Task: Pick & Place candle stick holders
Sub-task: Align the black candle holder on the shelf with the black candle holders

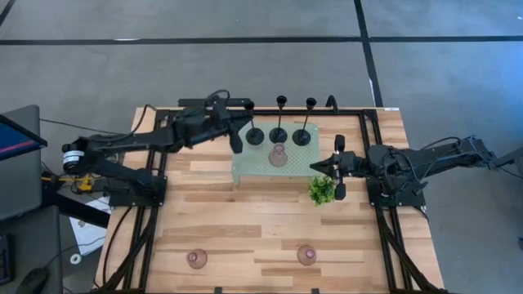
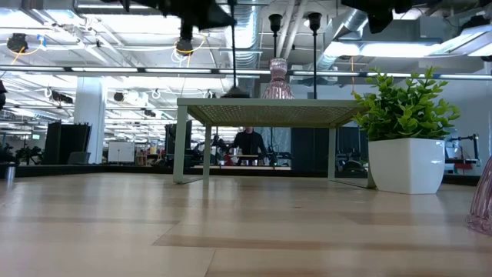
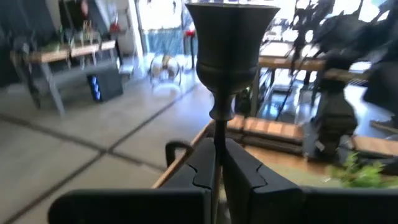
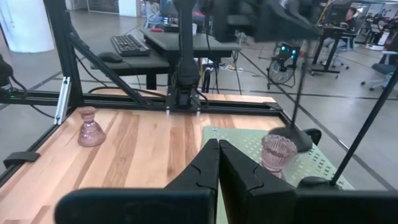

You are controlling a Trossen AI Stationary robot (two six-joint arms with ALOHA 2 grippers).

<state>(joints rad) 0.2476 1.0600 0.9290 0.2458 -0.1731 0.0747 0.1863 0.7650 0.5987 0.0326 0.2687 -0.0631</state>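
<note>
Three black candle stick holders are in a row at the far part of the pale green perforated tray (image 1: pixel 245 167): left (image 1: pixel 255 135), middle (image 1: pixel 279 135) and right (image 1: pixel 302 135). A pink holder (image 1: pixel 279 155) stands on the tray in front of them. Two more pink holders (image 1: pixel 196 259) (image 1: pixel 306 255) stand on the table near its front edge. My left gripper (image 1: pixel 248 122) is shut on the left black holder, whose cup (image 3: pixel 230 43) shows above the fingers. My right gripper (image 1: pixel 337 167) is shut and empty, by the tray's right end, over the green plant (image 1: pixel 321 189). My left gripper pinches the black holder's thin stem (image 3: pixel 217 146) between its two fingers, just below the cup. The fingers come level from the table's left side and lie across the stem. The holder is upright. In the low view its base (image 2: pixel 234 93) hangs just above the tray.
The tray stands raised on legs (image 2: pixel 179 146) at the table's middle back. The plant in its white pot (image 2: pixel 403 163) stands off the tray's right front corner. Bare wooden table (image 1: pixel 245 229) lies between the tray and the two front pink holders.
</note>
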